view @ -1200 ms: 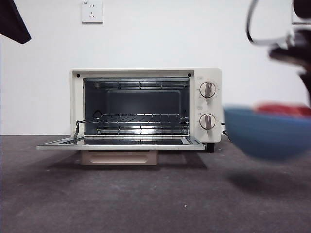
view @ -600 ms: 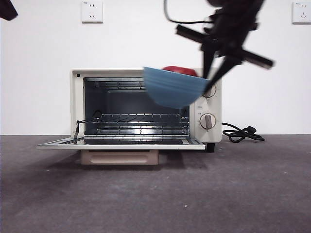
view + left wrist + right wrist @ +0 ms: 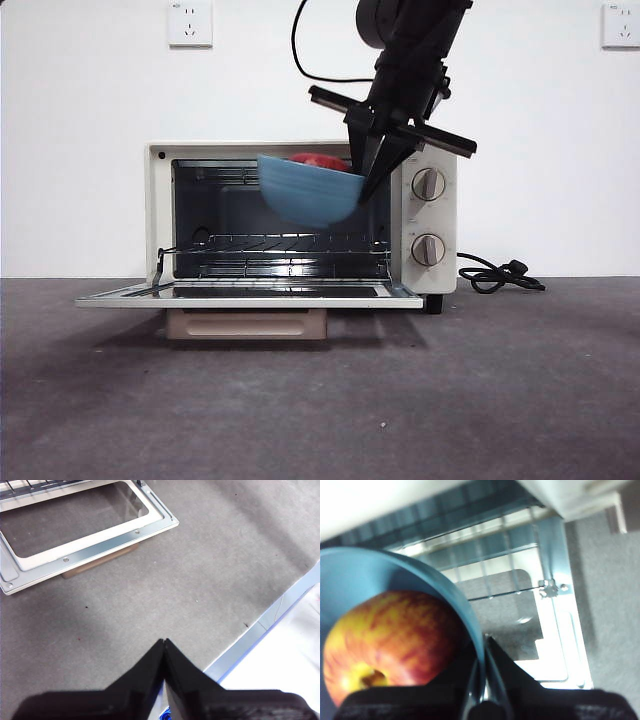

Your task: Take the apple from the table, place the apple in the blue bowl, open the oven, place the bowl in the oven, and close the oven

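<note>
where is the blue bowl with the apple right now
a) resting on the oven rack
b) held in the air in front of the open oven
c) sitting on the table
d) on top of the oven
b: the right pincer grips the rim of the blue bowl, apple inside, in the air at the mouth of the open oven, above its rack.

Front view low, level, facing the oven [image 3: 300, 220]; wrist views overhead share its door.

Red-yellow apple [image 3: 390, 645] inside tilted blue bowl [image 3: 308, 190], aloft before the open oven [image 3: 300, 222] mouth.
</note>
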Robot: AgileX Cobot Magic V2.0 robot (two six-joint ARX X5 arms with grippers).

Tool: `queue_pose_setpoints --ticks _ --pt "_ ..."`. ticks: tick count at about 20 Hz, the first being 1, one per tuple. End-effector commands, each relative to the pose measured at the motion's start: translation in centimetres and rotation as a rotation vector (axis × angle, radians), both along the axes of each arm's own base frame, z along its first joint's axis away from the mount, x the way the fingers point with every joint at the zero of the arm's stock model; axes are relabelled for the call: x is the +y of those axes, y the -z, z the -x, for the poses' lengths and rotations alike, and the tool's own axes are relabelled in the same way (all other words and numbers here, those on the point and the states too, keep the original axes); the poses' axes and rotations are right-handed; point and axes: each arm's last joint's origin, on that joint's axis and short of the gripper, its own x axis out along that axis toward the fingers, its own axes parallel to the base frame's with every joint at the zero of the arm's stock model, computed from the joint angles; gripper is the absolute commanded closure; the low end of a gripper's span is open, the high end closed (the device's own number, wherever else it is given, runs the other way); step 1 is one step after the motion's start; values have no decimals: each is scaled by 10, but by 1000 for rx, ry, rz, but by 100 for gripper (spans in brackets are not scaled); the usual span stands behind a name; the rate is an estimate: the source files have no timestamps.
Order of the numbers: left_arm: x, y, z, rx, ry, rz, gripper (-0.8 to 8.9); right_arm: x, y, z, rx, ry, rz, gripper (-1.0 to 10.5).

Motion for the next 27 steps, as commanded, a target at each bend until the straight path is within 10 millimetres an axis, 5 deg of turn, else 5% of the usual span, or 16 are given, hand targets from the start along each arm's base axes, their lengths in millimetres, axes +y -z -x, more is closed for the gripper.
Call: queue_pose_setpoints --ticks 1,13,18,27 --pt "0 2 0 7 -5 0 819 3 8 -6 25 102 -17 958" --pt "0 2 1 15 -16 12 819 7 27 -20 11 233 -9 957" --pt "0 2 1 15 -16 11 819 7 26 -21 -21 229 24 783" --pt "0 2 1 15 -16 11 819 6 19 -23 -112 168 101 784"
